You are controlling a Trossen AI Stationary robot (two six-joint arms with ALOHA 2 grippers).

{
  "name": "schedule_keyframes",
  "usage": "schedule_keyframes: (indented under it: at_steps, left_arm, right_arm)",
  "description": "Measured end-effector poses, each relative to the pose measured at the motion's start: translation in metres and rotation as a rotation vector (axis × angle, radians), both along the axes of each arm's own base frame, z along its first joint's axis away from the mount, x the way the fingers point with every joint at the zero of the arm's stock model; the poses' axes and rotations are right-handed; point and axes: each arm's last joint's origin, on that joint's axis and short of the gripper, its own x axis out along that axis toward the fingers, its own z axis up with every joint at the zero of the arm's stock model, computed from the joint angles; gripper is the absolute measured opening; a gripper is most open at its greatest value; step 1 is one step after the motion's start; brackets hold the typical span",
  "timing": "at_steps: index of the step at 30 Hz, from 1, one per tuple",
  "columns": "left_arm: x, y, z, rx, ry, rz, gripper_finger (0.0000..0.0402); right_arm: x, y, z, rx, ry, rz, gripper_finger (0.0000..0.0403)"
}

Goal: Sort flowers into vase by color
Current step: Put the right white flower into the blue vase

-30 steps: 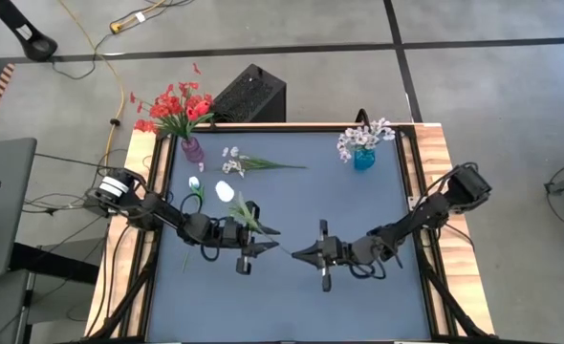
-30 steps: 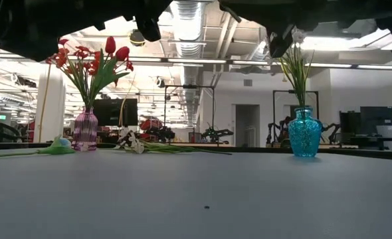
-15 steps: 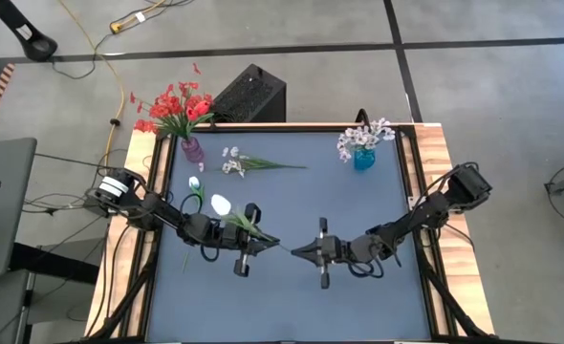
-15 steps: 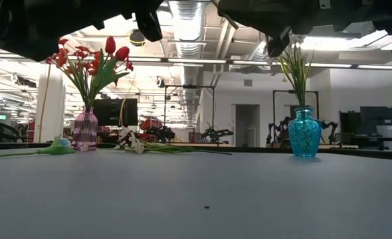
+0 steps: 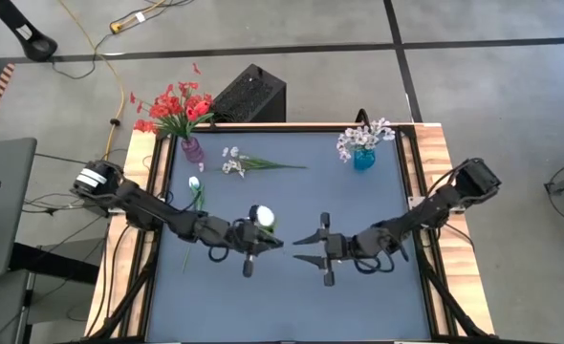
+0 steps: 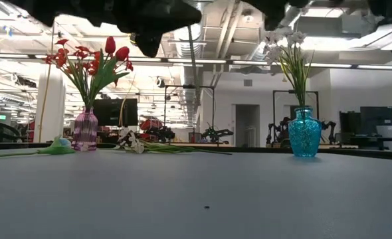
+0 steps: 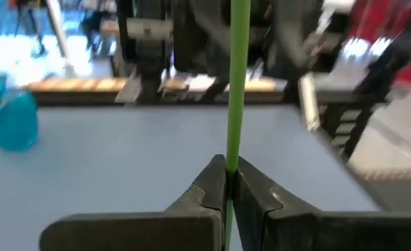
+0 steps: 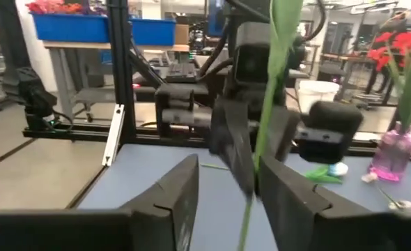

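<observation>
White bloom (image 5: 262, 216) tops the stem (image 7: 235, 84) clamped in the left gripper (image 5: 271, 242); right gripper (image 5: 307, 247) faces it, fingers apart. Pink vase (image 5: 193, 149), blue vase (image 5: 362, 159) and loose flowers (image 5: 244, 164) stand behind.

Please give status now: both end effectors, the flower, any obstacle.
Left end effector shut on thin green stalk of white-bloomed flower, mid-table. Right end effector open, its fingertips short of same stalk. Nothing in the way between them.
</observation>
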Motion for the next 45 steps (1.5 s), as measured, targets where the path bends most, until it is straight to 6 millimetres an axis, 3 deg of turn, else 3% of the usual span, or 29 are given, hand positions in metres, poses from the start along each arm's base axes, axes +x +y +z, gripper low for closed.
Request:
schedule_keyframes:
  at_steps: [7, 11, 21, 25, 35, 39, 45]
  left_arm:
    - [0.015, -0.014, 0.013, 0.165, 0.151, 0.026, 0.0]
    - [0.014, -0.019, 0.016, 0.201, 0.146, 0.029, 0.0]
    - [0.014, -0.019, 0.017, 0.23, 0.128, 0.07, 0.0]
    - [0.014, -0.017, 0.016, 0.24, 0.137, 0.098, 0.0]
    - [0.015, -0.013, 0.016, 0.255, 0.142, 0.14, 0.0005]
    - [0.014, -0.012, 0.014, 0.317, 0.169, 0.177, 0.0031]
    - [0.009, -0.008, 0.014, 0.394, 0.222, 0.23, 0.0102]
  right_arm:
    - [0.029, -0.012, 0.011, -0.028, 0.034, 0.04, 0.0204]
    - [0.033, -0.011, 0.021, -0.052, 0.037, 0.038, 0.0205]
    - [0.038, -0.015, 0.023, -0.056, 0.069, 0.065, 0.019]
    - [0.039, -0.018, 0.023, -0.054, 0.065, 0.056, 0.016]
    - [0.041, -0.024, 0.024, -0.063, 0.061, 0.006, 0.002]
    - [0.039, -0.025, 0.026, -0.066, 0.076, -0.018, 0.0023]
    - [0.023, -0.033, 0.037, -0.102, 0.177, -0.101, 0.0023]
